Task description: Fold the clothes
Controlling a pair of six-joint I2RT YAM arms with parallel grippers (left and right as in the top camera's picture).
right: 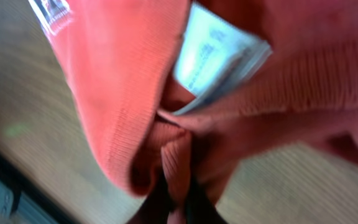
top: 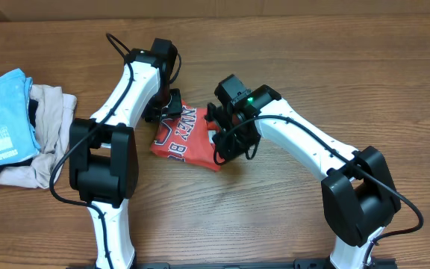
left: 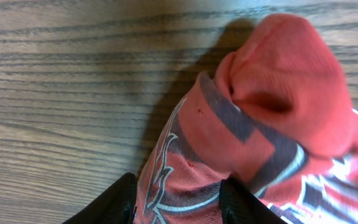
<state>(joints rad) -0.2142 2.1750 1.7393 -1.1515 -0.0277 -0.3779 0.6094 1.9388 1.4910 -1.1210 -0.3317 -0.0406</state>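
- Coral-red knit T-shirt (right: 123, 93) fills the right wrist view. A ribbed band of it is folded over, and a white printed label (right: 219, 56) shows inside the fold.
- We see the right pincer (right: 178, 208) pressed together on a ridge of that ribbed cloth, its dark fingers almost meeting.
- At the bottom of the left wrist view, the left pincer (left: 178, 210) has its two black fingers (left: 107, 210) apart. The shirt lies below the open fingers, so the pincer holds nothing. Beyond it, a rounded hump of cloth rises and throws a shadow on the wood.
- From overhead, we find the shirt bunched into a compact heap in the middle of the brown wood-grain table (top: 334, 60), between the two pincers.
- Its longer axis runs across the table from the left arm's side to the right arm's, and the white-and-dark lettering slants across it.
- A light blue printed tee (top: 2, 119) lies on a crumpled beige garment (top: 54, 131) at the table's left edge, well apart from the shirt.
- Bare wood lies open beyond the shirt and to the right, while the white arms crowd its near corners.
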